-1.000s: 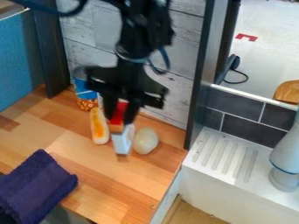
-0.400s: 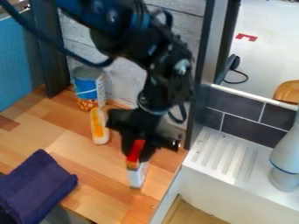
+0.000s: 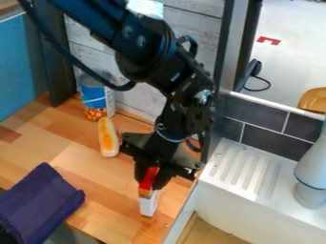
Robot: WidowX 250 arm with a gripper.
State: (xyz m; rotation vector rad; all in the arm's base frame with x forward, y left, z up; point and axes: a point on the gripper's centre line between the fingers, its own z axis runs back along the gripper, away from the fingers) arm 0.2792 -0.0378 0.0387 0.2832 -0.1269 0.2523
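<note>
Red, orange and white box [image 3: 149, 205] is in your tool [image 3: 150, 184], held between its fingers near the sink-side edge of the table [image 3: 96, 176]; can't tell if the bottom touches. Toy hot dog [image 3: 108, 138] lies on the table, left in view and apart from your tool. Blue can [image 3: 94, 97] behind it, purple towel [image 3: 41, 205] lower left, white ridged sink [image 3: 242, 171] right.

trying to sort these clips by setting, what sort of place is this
Probably a toy kitchen set up in a lab or workshop: a white sink unit with a ridged drainer, a wooden counter and a robot arm over it.
</note>
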